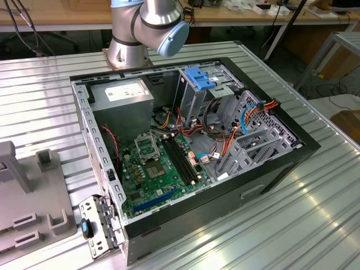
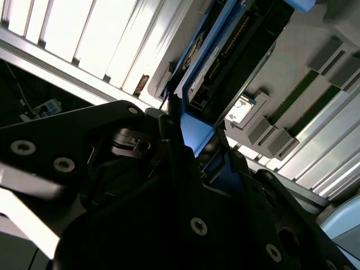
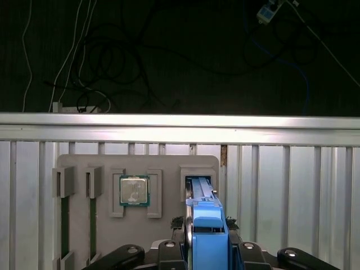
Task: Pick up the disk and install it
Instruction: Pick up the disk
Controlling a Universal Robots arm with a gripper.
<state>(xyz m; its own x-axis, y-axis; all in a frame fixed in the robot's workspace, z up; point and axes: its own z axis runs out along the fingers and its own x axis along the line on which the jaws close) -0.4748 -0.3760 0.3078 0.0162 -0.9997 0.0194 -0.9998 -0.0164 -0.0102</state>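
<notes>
Gripper jaws are standing narrow on both sides of the disk's blue tab, seemingly clamping it. The disk is standing on edge in a slot at the grey tray's corner, its long axis running straight away from the jaws.

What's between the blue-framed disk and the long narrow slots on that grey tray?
A square silver chip in its own recess, in the first wrist view.

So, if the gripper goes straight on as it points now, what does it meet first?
Most likely the disk, its blue end right before the gripper, standing in the grey tray; contact unclear.
</notes>
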